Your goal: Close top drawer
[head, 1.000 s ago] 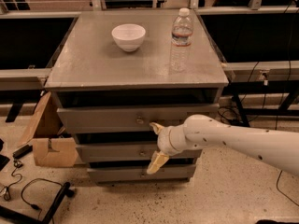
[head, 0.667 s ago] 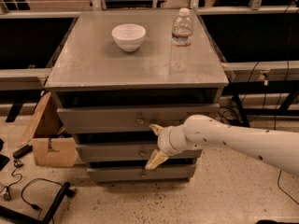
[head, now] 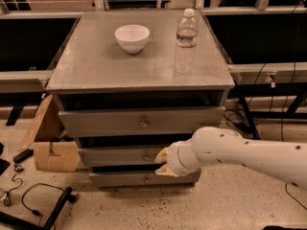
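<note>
The top drawer (head: 110,122) is a wide grey front panel with a small brass knob (head: 143,123). It stands pulled out a little, with a dark gap above it under the cabinet top (head: 96,71). My gripper (head: 162,162) is on a white arm reaching in from the right. It is in front of the middle drawer (head: 115,155), below and a little right of the top drawer's knob. Its two tan fingertips stand apart and hold nothing.
A white bowl (head: 132,37) and a clear water bottle (head: 185,41) stand on the cabinet top. The bottom drawer (head: 124,178) is lowest. A cardboard box (head: 50,147) and cables (head: 29,200) lie on the floor to the left. Dark benches flank the cabinet.
My arm and gripper have shifted a little at about the same height, and now show against the middle drawer. The fingertips show closer together. The drawer has not moved.
</note>
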